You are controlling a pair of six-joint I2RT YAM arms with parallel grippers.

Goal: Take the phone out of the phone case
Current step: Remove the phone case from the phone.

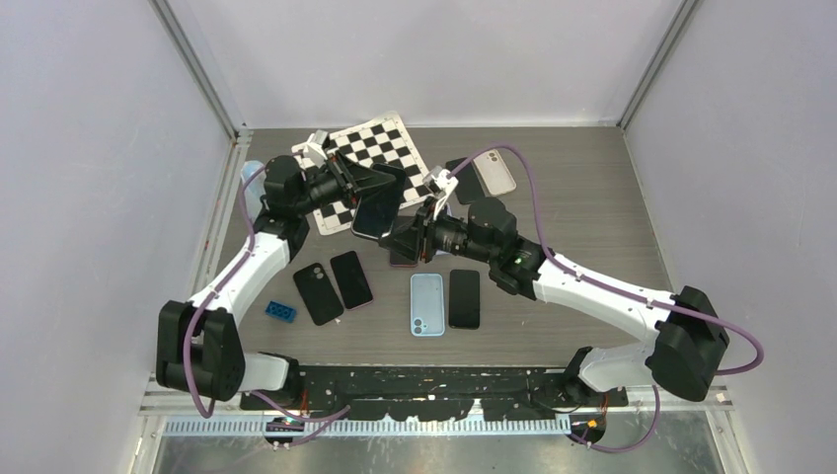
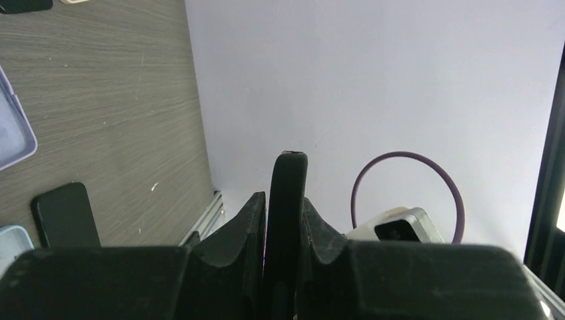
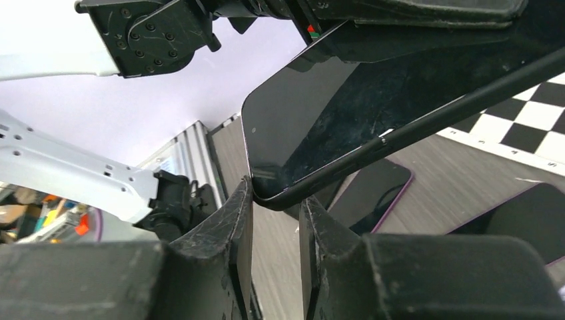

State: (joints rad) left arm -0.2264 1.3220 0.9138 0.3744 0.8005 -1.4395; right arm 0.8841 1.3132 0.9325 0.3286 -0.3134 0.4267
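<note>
A black phone [image 1: 373,215] in its dark phone case hangs tilted above the table, in front of the chessboard. My left gripper [image 1: 378,188] is shut on its upper end; in the left wrist view the case's thin edge [image 2: 286,180] stands clamped between the fingers of that gripper [image 2: 285,203]. My right gripper [image 1: 402,237] reaches in from the right at the lower end. Seen from the right wrist, the glossy screen [image 3: 300,113] faces the camera. The rounded lower corner of the phone case [image 3: 276,199] sits pinched at the very tips of the right gripper [image 3: 275,200].
On the table lie two black phones [image 1: 318,293] [image 1: 351,279], a light blue case [image 1: 426,304], another black phone [image 1: 464,298] and a beige one [image 1: 494,173]. A chessboard [image 1: 380,148] sits at the back, a blue brick [image 1: 279,311] at the left. A purple-edged phone [image 3: 373,190] lies below.
</note>
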